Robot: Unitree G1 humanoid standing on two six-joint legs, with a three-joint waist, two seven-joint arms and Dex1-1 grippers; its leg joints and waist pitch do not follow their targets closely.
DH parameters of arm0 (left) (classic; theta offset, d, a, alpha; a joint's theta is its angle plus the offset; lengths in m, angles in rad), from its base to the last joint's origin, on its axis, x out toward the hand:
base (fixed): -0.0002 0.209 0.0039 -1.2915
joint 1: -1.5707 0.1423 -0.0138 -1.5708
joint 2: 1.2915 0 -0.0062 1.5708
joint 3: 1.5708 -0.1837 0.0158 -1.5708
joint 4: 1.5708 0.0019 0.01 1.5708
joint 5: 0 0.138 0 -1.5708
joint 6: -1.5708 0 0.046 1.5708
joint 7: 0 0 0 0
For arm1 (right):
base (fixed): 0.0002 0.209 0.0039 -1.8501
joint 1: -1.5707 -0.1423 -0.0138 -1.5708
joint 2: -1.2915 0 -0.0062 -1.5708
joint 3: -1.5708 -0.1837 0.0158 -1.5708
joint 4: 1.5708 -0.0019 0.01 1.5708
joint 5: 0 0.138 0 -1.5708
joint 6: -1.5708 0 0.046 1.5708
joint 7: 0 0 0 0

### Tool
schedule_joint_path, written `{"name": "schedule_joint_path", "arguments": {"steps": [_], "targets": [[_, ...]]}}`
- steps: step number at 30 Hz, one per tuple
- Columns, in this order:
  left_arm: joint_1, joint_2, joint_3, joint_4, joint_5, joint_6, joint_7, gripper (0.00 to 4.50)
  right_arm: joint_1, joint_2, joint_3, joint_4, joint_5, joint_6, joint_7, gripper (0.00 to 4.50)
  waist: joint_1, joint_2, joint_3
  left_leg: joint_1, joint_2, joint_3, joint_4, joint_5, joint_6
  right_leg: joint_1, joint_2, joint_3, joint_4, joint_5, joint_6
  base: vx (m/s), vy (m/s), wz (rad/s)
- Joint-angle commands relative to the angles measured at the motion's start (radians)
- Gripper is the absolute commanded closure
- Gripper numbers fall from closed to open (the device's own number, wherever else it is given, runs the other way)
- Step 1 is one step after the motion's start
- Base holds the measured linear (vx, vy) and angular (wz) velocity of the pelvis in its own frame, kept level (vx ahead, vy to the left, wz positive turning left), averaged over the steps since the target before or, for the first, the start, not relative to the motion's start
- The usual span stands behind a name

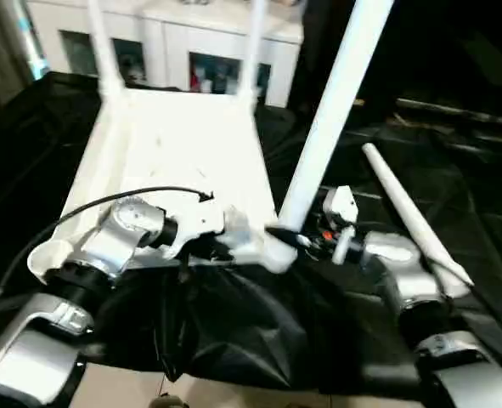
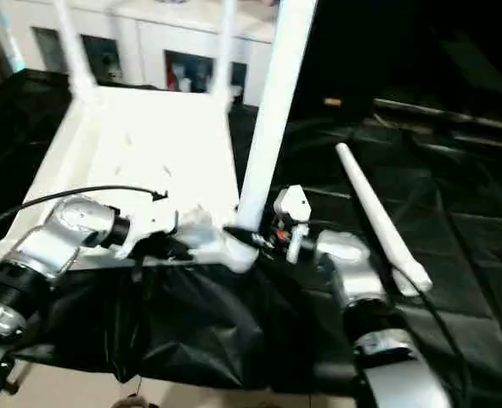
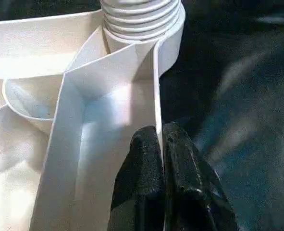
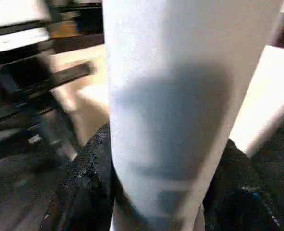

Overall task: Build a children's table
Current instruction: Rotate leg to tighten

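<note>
The white children's table top (image 1: 174,144) lies underside up on the black-draped work table. Two legs (image 1: 102,47) (image 1: 255,42) stand in its far corners. A third leg (image 1: 331,110) rises tilted from the near right corner socket (image 1: 276,253); its threaded end (image 3: 142,19) sits in that socket. My right gripper (image 1: 289,236) is shut on this leg just above the socket, one black finger (image 4: 89,178) on each side. My left gripper (image 3: 160,139) is shut on the top's thin rim wall (image 3: 157,86) close to the same corner.
A fourth leg (image 1: 412,212) lies loose on the black cloth (image 1: 454,187) to the right of my right arm. The near left corner socket (image 1: 47,255) stands open. A black cable (image 1: 106,202) arcs over my left wrist. White cabinets (image 1: 174,42) stand behind the table.
</note>
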Motion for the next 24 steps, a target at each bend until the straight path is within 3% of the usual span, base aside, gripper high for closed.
{"name": "schedule_joint_path", "arguments": {"steps": [1, 2, 4, 7, 8, 9, 10, 11, 12, 13, 14, 15, 16, 17, 18, 19, 20, 21, 22, 24], "targets": [[-0.036, -0.023, 0.029, -0.020, -0.019, 0.025, 0.023, 4.50, 0.049, -0.005, -0.018, 0.125, -0.077, 0.054, -0.179, 2.61, -0.005, 0.031, -0.038, 0.018, 0.047, -0.041, -0.085, -0.538, -0.054, 0.010, -0.103, 0.042, -0.120, -0.651, -0.099, 0.000, 0.000, 0.00], [-0.036, -0.023, 0.029, -0.020, -0.019, 0.025, 0.023, 4.50, 0.049, -0.005, -0.018, 0.125, -0.077, 0.054, -0.179, 2.61, -0.007, 0.031, -0.039, 0.019, 0.047, -0.042, -0.085, -0.542, -0.055, 0.009, -0.103, 0.041, -0.121, -0.651, -0.096, 0.000, 0.000, 0.00], [-0.052, -0.056, 0.038, -0.002, 0.000, 0.074, 0.101, 4.50, 0.027, 0.044, -0.022, 0.172, -0.100, 0.076, -0.353, 2.61, -0.021, 0.037, -0.040, 0.013, 0.048, -0.047, -0.090, -0.551, -0.059, 0.013, -0.103, 0.034, -0.123, -0.612, -0.106, 0.000, 0.000, 0.00], [-0.071, -0.121, 0.056, 0.031, 0.018, 0.149, 0.230, 4.50, -0.036, 0.105, -0.037, 0.261, -0.109, 0.113, -0.587, 2.61, -0.030, 0.044, -0.038, 0.019, 0.048, -0.050, -0.090, -0.592, -0.065, 0.012, -0.103, 0.022, -0.129, -0.609, -0.105, 0.000, 0.000, 0.00], [-0.076, -0.149, 0.062, 0.043, 0.029, 0.179, 0.290, 4.50, -0.062, 0.132, -0.048, 0.289, -0.099, 0.132, -0.651, 2.61, -0.037, 0.047, -0.037, 0.016, 0.050, -0.056, -0.093, -0.611, -0.069, 0.020, -0.104, 0.011, -0.129, -0.589, -0.107, 0.000, 0.000, 0.00], [-0.078, -0.174, 0.066, 0.048, 0.040, 0.209, 0.342, 4.50, -0.085, 0.157, -0.061, 0.310, -0.088, 0.148, -0.698, 2.61, -0.044, 0.051, -0.035, 0.021, 0.050, -0.060, -0.093, -0.648, -0.075, 0.017, -0.100, 0.002, -0.132, -0.587, -0.100, 0.000, 0.000, 0.00], [-0.078, -0.187, 0.067, 0.048, 0.047, 0.226, 0.368, 4.50, -0.097, 0.171, -0.070, 0.320, -0.080, 0.158, -0.719, 2.61, -0.046, 0.050, -0.033, 0.028, 0.049, -0.060, -0.092, -0.672, -0.073, 0.012, -0.098, -0.003, -0.139, -0.596, -0.092, 0.000, 0.000, 0.00], [-0.068, -0.223, 0.063, 0.039, 0.058, 0.252, 0.415, 4.50, -0.131, 0.206, -0.089, 0.339, -0.060, 0.179, -0.766, 2.61, -0.048, 0.052, -0.030, 0.044, 0.046, -0.058, -0.086, -0.706, -0.069, 0.003, -0.098, -0.011, -0.151, -0.605, -0.082, 0.000, 0.000, 0.00], [-0.065, -0.230, 0.062, 0.036, 0.060, 0.257, 0.424, 4.50, -0.138, 0.214, -0.093, 0.343, -0.056, 0.184, -0.776, 2.61, -0.057, 0.057, -0.021, 0.055, 0.049, -0.061, -0.090, -0.768, -0.063, 0.003, -0.087, -0.041, -0.164, -0.611, -0.060, 0.000, 0.000, 0.00], [-0.063, -0.245, 0.065, 0.031, 0.063, 0.266, 0.448, 4.50, -0.153, 0.228, -0.093, 0.348, -0.061, 0.194, -0.795, 2.61, -0.060, 0.058, -0.019, 0.044, 0.054, -0.065, -0.103, -0.796, -0.061, 0.020, -0.080, -0.054, -0.159, -0.598, -0.045, 0.000, 0.000, 0.00], [-0.063, -0.253, 0.068, 0.028, 0.064, 0.273, 0.463, 4.50, -0.161, 0.235, -0.092, 0.350, -0.067, 0.200, -0.807, 2.61, -0.042, 0.079, -0.015, -0.020, 0.086, -0.059, -0.177, -0.897, -0.068, 0.086, -0.054, -0.049, -0.034, -0.444, -0.062, -0.051, 0.015, -0.03], [-0.062, -0.262, 0.074, 0.021, 0.064, 0.285, 0.483, 4.50, -0.178, 0.253, -0.092, 0.352, -0.073, 0.211, -0.817, 2.61, 0.019, 0.077, -0.012, -0.077, 0.083, 0.002, -0.231, -0.974, -0.062, 0.105, -0.022, -0.044, 0.100, -0.204, -0.066, -0.051, 0.015, -0.03], [-0.065, -0.262, 0.076, 0.020, 0.064, 0.289, 0.489, 4.50, -0.186, 0.259, -0.090, 0.354, -0.079, 0.209, -0.821, 2.61, 0.031, 0.065, -0.018, -0.047, 0.076, 0.025, -0.235, -0.928, -0.042, 0.079, -0.021, -0.010, 0.113, -0.231, -0.062, -0.025, -0.071, 0.19], [-0.065, -0.262, 0.076, 0.020, 0.064, 0.289, 0.489, 4.50, -0.186, 0.259, -0.090, 0.354, -0.079, 0.209, -0.821, 2.61, 0.022, -0.031, -0.032, 0.071, 0.026, 0.005, -0.055, -0.626, -0.046, -0.038, -0.119, 0.059, -0.083, -0.781, -0.004, 0.132, -0.131, 0.01], [-0.067, -0.263, 0.077, 0.020, 0.065, 0.292, 0.495, 4.50, -0.193, 0.263, -0.089, 0.361, -0.084, 0.205, -0.828, 2.61, 0.024, -0.006, -0.031, 0.081, 0.018, -0.011, 0.053, -0.427, -0.015, -0.058, -0.206, 0.082, -0.155, -0.952, -0.027, 0.132, -0.131, 0.01], [-0.069, -0.262, 0.079, 0.021, 0.064, 0.293, 0.495, 4.50, -0.198, 0.267, -0.092, 0.366, -0.083, 0.203, -0.834, 2.61, 0.038, -0.013, -0.051, -0.075, 0.026, -0.042, 0.005, -0.115, 0.009, 0.090, -0.197, 0.093, -0.087, -0.757, -0.013, 0.190, -0.068, -0.44], [-0.070, -0.261, 0.084, 0.018, 0.068, 0.303, 0.503, 4.50, -0.213, 0.273, -0.100, 0.388, -0.091, 0.200, -0.855, 2.61, 0.050, 0.021, -0.062, -0.042, 0.043, -0.038, -0.058, -0.011, -0.025, 0.057, -0.122, 0.044, -0.059, -0.379, -0.044, 0.094, -0.011, -0.32], [-0.070, -0.261, 0.084, 0.018, 0.068, 0.303, 0.503, 4.50, -0.213, 0.273, -0.100, 0.388, -0.091, 0.200, -0.855, 2.61, 0.034, 0.021, -0.060, -0.036, 0.043, -0.039, -0.065, -0.029, -0.033, 0.047, -0.095, 0.032, -0.037, -0.247, -0.058, 0.111, -0.029, -0.31], [-0.070, -0.258, 0.085, 0.016, 0.071, 0.308, 0.507, 4.50, -0.221, 0.279, -0.111, 0.396, -0.093, 0.199, -0.858, 2.61, 0.026, 0.034, -0.059, -0.015, 0.045, -0.032, -0.070, -0.138, -0.062, 0.041, -0.088, 0.037, -0.029, -0.081, -0.126, 0.000, 0.000, 0.00], [-0.071, -0.257, 0.085, 0.017, 0.072, 0.310, 0.508, 4.50, -0.223, 0.281, -0.117, 0.397, -0.095, 0.201, -0.860, 2.61, 0.025, 0.038, -0.059, -0.014, 0.043, -0.029, -0.075, -0.181, -0.065, 0.049, -0.090, 0.039, -0.037, -0.082, -0.145, 0.000, 0.000, 0.00]]}}
